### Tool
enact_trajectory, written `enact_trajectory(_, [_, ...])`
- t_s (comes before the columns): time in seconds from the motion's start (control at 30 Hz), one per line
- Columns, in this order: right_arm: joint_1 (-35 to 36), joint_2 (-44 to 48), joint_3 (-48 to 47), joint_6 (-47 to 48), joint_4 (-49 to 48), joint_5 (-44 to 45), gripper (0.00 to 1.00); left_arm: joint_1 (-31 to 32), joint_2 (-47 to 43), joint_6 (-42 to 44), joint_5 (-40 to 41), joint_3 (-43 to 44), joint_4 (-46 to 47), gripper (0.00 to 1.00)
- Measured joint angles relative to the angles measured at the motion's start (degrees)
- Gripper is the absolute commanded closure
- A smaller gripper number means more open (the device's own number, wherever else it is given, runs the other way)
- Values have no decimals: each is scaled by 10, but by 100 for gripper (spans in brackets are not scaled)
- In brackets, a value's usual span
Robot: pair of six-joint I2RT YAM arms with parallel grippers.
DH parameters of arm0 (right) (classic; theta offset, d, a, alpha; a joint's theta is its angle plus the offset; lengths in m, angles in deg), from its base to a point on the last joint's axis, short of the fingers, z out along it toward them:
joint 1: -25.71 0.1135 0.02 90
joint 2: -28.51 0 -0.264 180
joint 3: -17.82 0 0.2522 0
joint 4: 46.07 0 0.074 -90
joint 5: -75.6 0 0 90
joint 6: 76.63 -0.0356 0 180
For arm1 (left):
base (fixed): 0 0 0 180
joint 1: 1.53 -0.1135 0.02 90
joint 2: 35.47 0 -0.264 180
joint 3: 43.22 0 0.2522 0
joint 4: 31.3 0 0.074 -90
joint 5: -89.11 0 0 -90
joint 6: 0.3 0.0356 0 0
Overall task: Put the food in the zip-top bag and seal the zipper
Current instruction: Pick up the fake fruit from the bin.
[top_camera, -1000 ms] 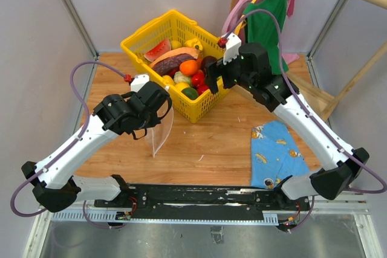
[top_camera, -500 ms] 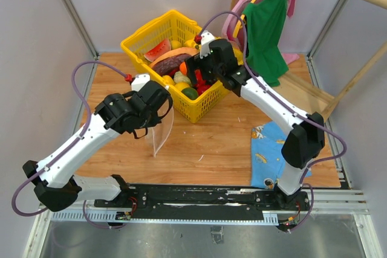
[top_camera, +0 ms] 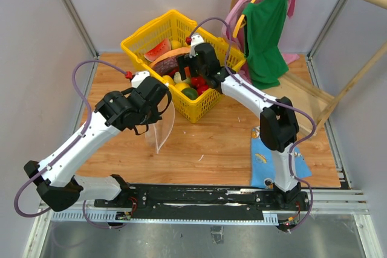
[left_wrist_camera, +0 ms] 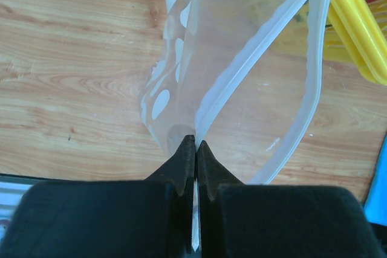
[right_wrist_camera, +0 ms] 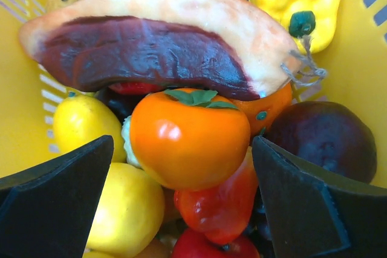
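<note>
Right wrist view shows the right hand point(right_wrist_camera: 183, 143) spread wide with the orange persimmon point(right_wrist_camera: 184, 122) centred ahead, so it should drop squarely before closing while the left hand point(left_wrist_camera: 196, 143) pinches the zipper point(left_wrist_camera: 257, 58) of the zip-top bag point(left_wrist_camera: 175, 58).

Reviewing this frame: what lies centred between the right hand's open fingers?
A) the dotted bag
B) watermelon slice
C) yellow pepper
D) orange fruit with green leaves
D: the right wrist view shows the orange fruit centred under the open right hand.
</note>
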Motion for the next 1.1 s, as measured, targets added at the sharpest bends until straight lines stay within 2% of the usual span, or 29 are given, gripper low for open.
enact_trajectory(0.23, [0, -50, -16, -3, -15, 16, 2, -14, 0, 13, -13, -1, 17, 100])
enact_trajectory(0.43, [0, -57, -17, 1, -16, 14, 20, -25, 0, 19, -23, -3, 26, 100])
enact_trajectory(0.57, [0, -46, -11, 10, -16, 1, 39, -30, 0, 19, -30, -10, 35, 100])
enact_trajectory(0.73, [0, 9, 28, 18, -17, -23, 44, -35, -2, 20, -39, -13, 46, 100])
enact_trajectory(1.1, [0, 200, 130, 32, -19, -103, 50, -53, -15, 28, -66, -32, 78, 100])
